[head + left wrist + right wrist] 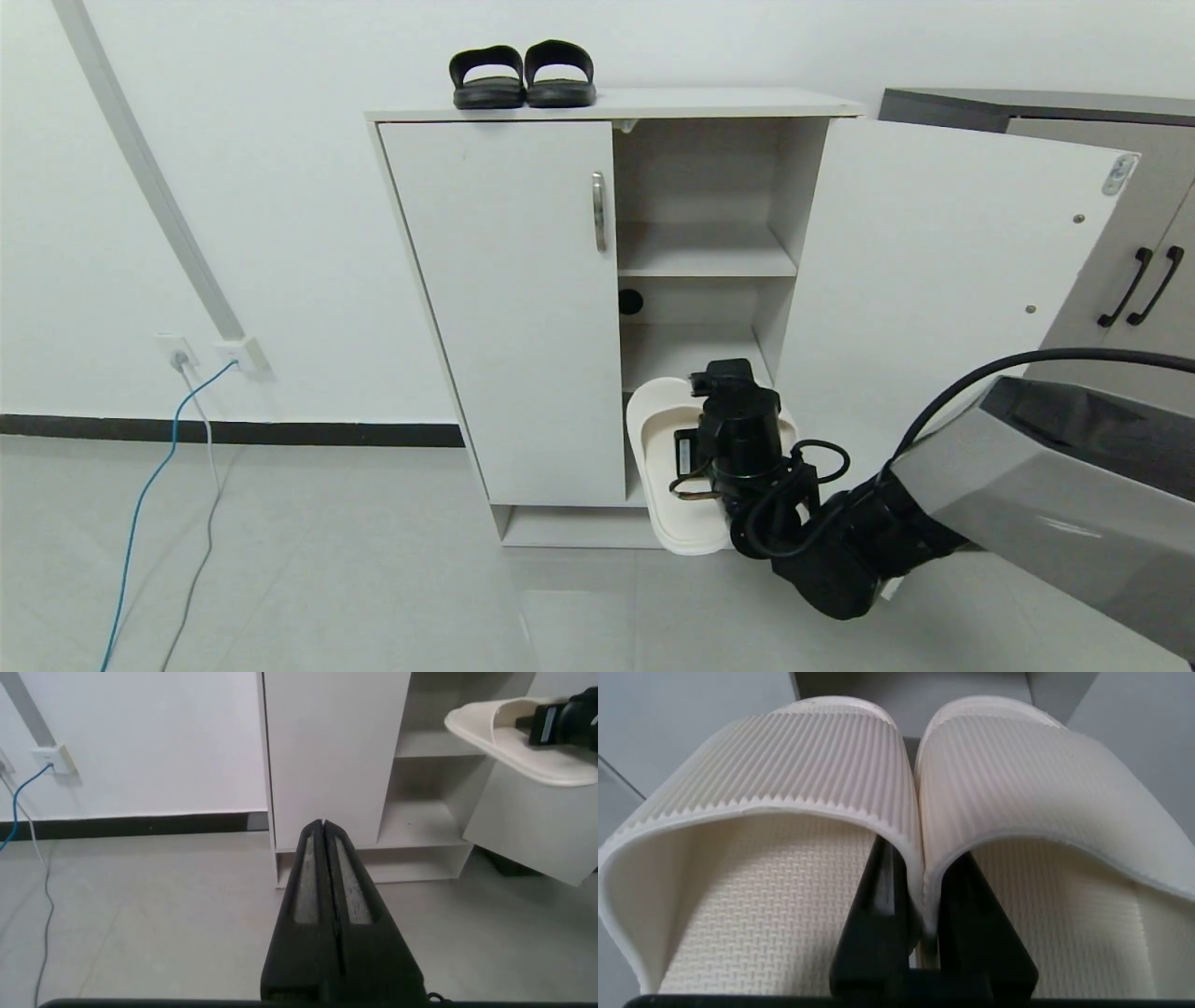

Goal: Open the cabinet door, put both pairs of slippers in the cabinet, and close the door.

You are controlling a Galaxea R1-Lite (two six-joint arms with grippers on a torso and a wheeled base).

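Fingers [876, 929] of the right end effector [926, 929] are clamped on the pair of cream slippers [785, 812]. They pinch the 2 adjoining strap walls together, so the ribbed straps sit side by side. That pair hangs off the tiled floor [327, 579], just in front of the open right half of the white cabinet [728, 101], about level with its lower compartment. The right door [934, 280] stands swung wide. The left door [509, 308] is closed, and its metal handle [598, 212] is upright.

A pair of black slippers [523, 77] rests side by side on the cabinet top, above the closed door. The left end effector [322, 849] has its fingers pressed together on nothing, above the floor and pointing toward the cabinet base. A grey cabinet [1120, 233] stands beyond the open door.
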